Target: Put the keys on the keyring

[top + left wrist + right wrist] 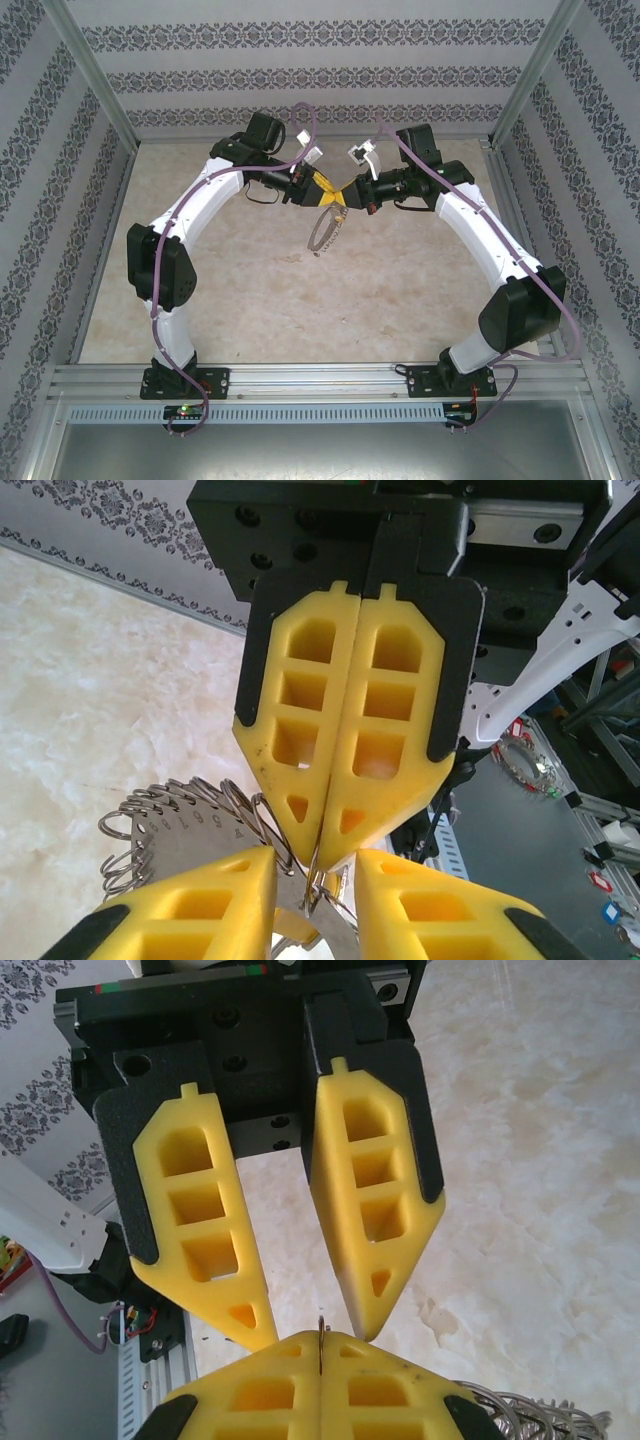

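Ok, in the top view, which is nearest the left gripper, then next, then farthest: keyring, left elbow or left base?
1. keyring, hanging just under the left gripper.
2. left elbow, out at the left side.
3. left base, at the near edge.

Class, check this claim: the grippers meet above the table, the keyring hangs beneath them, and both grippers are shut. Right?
Not both. The right gripper is shut on the keyring, but the left gripper has its fingers apart, as the right wrist view shows. The rest holds.
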You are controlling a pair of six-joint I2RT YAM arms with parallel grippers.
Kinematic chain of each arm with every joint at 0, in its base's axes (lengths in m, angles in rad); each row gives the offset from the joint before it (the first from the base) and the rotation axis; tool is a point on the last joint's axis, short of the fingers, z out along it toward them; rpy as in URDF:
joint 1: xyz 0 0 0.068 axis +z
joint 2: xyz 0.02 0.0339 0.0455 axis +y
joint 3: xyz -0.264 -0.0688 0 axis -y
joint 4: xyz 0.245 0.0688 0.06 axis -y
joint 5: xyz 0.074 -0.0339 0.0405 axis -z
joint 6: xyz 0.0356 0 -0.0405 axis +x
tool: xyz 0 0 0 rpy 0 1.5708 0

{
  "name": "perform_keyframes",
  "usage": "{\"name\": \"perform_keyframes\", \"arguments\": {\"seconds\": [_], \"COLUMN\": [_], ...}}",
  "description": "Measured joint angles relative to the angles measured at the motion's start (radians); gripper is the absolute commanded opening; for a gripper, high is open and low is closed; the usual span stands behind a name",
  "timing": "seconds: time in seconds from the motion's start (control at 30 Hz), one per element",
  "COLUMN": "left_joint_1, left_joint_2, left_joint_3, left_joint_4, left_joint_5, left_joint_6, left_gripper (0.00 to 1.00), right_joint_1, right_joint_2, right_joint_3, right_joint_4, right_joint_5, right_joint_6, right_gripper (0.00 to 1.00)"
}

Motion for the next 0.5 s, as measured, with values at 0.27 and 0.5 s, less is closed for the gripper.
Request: {"name": "perform_keyframes", "arguments": {"seconds": [0.27, 0.5], "left_joint_1": [0.001, 0.001], "left_joint_2": [0.003, 0.008], "left_joint_3": [0.001, 0.014], "left_joint_4": [-0.021, -0.040], "left_joint_5": [-0.001, -0.003], "left_joint_6": [0.020, 0.041], "left_gripper": [0.04, 0.01], "right_joint_1": [0.000, 0.000], "right_joint_2": [0.003, 0.006], "right_joint_3": [0.000, 0.007], "right_joint_4": [-0.002, -0.009], "right_joint_5": [0.004, 0.004], "right_joint_6": [0.000, 0.004], "right_gripper": [0.00, 0.00]}}
